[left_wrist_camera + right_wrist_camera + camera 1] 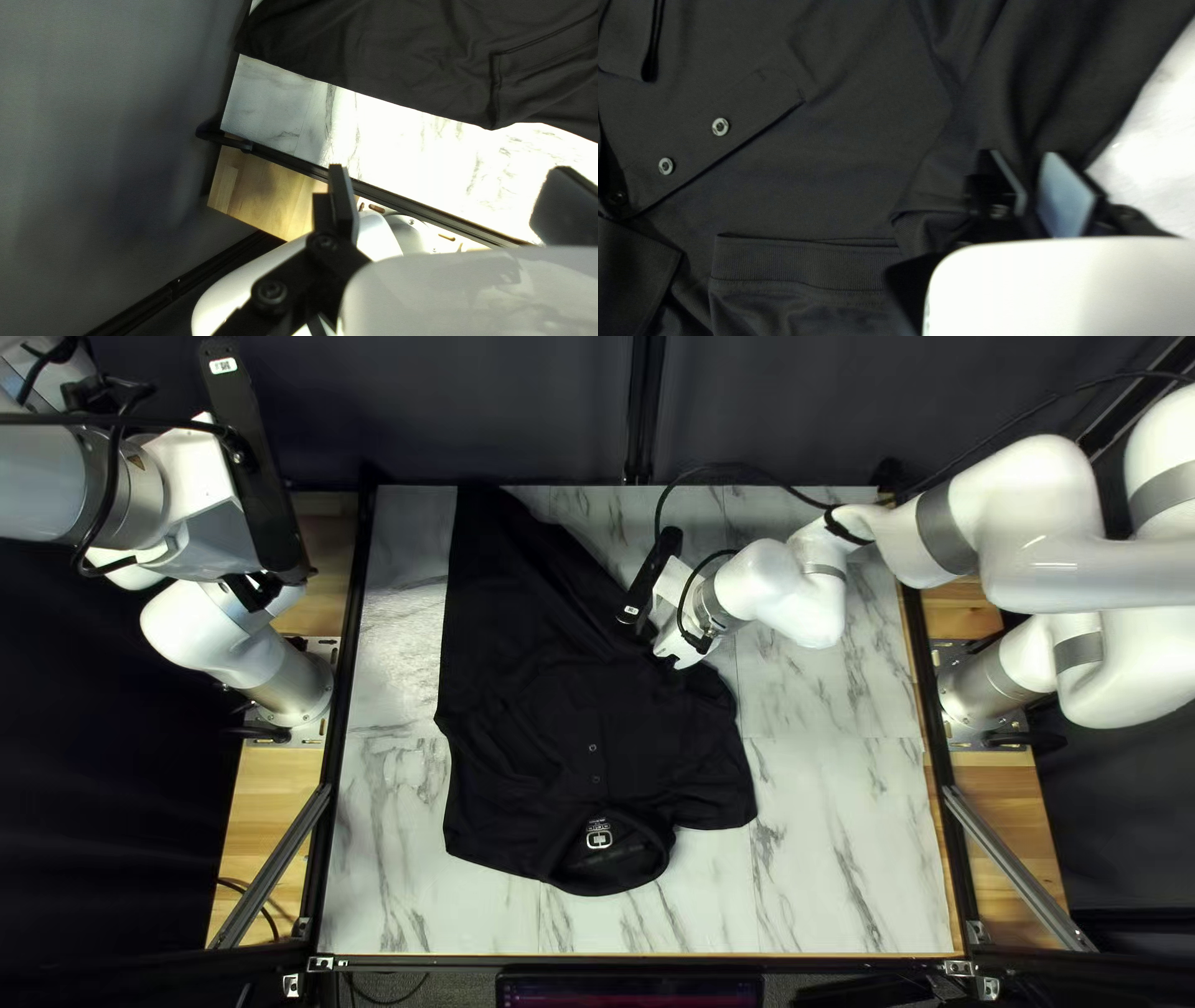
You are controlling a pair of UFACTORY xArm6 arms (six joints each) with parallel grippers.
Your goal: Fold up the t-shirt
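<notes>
As a black T-shirt [535, 697] lies across the left and middle of the worktop [822, 871], reaching the far edge with its collar [635, 874] toward the near one, your right claw [672, 660] works at the garment's right side, its fingers a little apart over the cloth; whether they touch it, you cannot tell. Your left claw [254, 591] hangs beyond the worktop's left edge, near the far left corner, its fingers spread wide.

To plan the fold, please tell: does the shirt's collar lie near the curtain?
No, the collar lies toward the near edge of the table.
</notes>
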